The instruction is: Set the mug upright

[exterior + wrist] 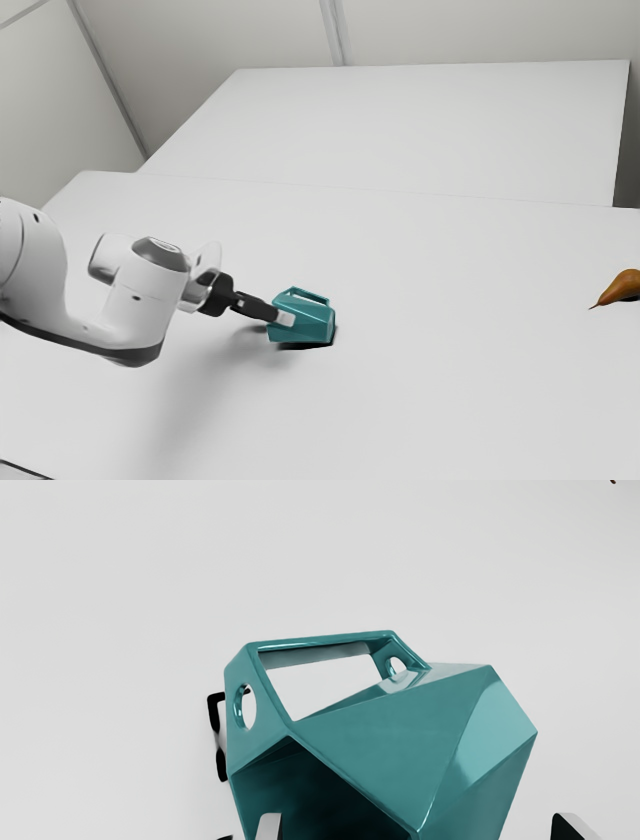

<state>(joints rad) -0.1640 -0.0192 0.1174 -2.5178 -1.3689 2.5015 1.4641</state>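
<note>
"How's the arm (135,300) holding itself?"

"Low over the table (450,400). It comes in from the exterior view's left, and past the wrist joint the pincer (284,318) slants gently downward, reaching toward that view's right. It's nearer to lying flat than to pointing straight down."

"And the mug (308,322)?"

"Right at the pincer's tips, tipped over on its side. Its dark mouth (320,800) faces back toward the pincer, and the closed end points away from it. The handle (320,641) juts out from the body, ahead of the tips."

"Has it got a grip?"

"No. The fingers (270,827) stand wide apart with nothing clamped between them. One overlaps the mouth in the wrist view, though whether it touches there I can't tell. The other has a gap between it and the mug's side."

"Anything else about?"

"A brown pear (628,286), beyond the mug from the pincer, well apart from both, over at the exterior view's right edge."
</note>
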